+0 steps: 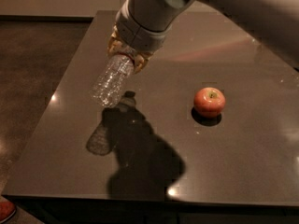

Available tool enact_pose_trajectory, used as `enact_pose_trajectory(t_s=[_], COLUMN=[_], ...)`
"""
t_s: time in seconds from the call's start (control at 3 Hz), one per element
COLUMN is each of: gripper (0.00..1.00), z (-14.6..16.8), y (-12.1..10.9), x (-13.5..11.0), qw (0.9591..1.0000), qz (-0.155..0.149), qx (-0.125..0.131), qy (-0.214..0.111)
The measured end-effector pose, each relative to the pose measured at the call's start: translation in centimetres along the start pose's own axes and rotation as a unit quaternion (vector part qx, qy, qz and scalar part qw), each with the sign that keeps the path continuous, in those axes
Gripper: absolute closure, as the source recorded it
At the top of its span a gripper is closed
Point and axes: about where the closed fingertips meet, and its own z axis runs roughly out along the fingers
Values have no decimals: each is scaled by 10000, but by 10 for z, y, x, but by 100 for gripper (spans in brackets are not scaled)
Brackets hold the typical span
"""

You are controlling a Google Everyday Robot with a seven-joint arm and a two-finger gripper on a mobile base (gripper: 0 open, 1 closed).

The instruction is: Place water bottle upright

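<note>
The water bottle point(111, 82) is a clear ribbed plastic bottle. It hangs tilted above the dark table point(243, 162), base pointing down and to the left. Its cap is hidden inside the gripper. My gripper point(127, 56) is shut on the bottle's upper end, at the upper left of the table, under the grey wrist. The bottle's reflection and shadow lie on the tabletop below it.
A red apple point(209, 101) sits on the table right of centre, well apart from the bottle. The table's left edge borders dark floor. A red object point(4, 210) shows at the bottom left corner, off the table.
</note>
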Motion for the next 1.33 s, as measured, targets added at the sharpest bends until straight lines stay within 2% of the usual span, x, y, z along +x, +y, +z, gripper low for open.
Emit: enact_pose_trajectory(t_s=[0.33, 0.67, 1.0, 1.33], gripper=[100, 100, 100, 100], z=[-4, -5, -5, -4], y=[-5, -6, -3, 7], x=[5, 3, 12, 40], qw=[9996, 9995, 9971, 9858], qz=[-135, -200, -540, -1176], qx=[180, 117, 45, -79], qy=[144, 197, 536, 1197])
